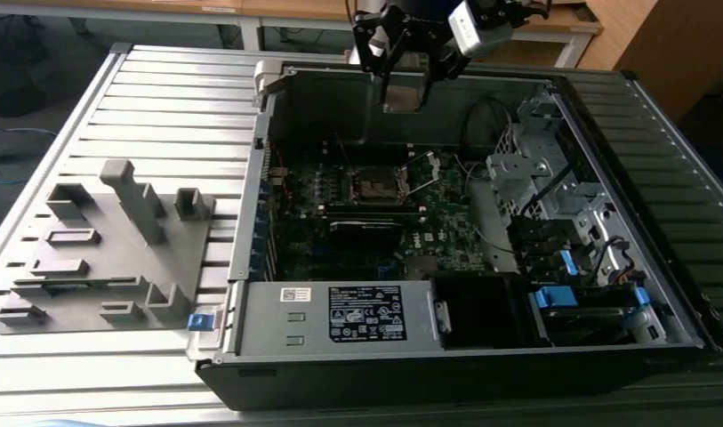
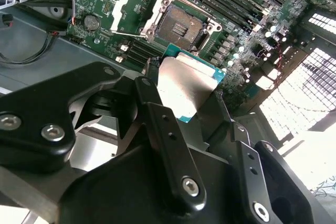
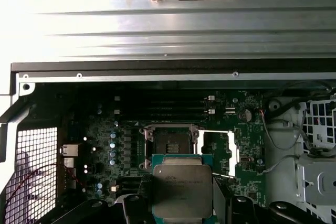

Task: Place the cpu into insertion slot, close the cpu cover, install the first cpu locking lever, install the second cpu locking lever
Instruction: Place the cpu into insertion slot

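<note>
While the arm hung over the open computer case (image 1: 480, 378), in the upper middle of the exterior view, the gripper (image 1: 406, 89) pointed down. Its fingers (image 2: 153, 104) were pinching the cpu (image 2: 189, 82) by two opposite edges, silver top showing. The insertion slot (image 1: 373, 185) lay bare near the frame's middle, well apart from the chip, with the cpu cover (image 1: 424, 170) swung open beside it.

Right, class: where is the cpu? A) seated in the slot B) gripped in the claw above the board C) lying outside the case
B: the cpu sits in the claw, clear of the bare slot, whose cover stands open.
</note>
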Robot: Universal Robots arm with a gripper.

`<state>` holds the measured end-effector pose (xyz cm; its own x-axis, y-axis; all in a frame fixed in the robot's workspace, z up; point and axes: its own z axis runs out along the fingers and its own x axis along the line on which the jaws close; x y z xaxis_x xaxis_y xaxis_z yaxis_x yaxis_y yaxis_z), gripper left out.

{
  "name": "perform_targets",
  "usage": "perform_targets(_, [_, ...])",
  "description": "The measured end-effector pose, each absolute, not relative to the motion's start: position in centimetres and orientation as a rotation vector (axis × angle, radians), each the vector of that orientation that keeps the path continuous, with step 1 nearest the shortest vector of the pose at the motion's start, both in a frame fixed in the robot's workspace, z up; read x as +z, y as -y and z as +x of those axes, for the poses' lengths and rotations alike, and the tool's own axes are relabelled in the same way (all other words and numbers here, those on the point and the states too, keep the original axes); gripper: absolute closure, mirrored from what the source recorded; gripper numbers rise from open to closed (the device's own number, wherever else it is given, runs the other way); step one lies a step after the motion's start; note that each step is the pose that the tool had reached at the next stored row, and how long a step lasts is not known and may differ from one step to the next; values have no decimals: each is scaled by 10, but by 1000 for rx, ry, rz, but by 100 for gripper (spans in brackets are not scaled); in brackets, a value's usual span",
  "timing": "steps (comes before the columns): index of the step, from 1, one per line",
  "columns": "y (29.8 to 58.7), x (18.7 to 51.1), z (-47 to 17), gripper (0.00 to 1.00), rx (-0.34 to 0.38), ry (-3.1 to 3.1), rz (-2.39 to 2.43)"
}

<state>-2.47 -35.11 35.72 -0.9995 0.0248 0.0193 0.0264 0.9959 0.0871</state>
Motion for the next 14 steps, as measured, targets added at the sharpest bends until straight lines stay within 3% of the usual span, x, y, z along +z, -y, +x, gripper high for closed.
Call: perform_targets(14, [351,352,-25,46,-137,3120,-40])
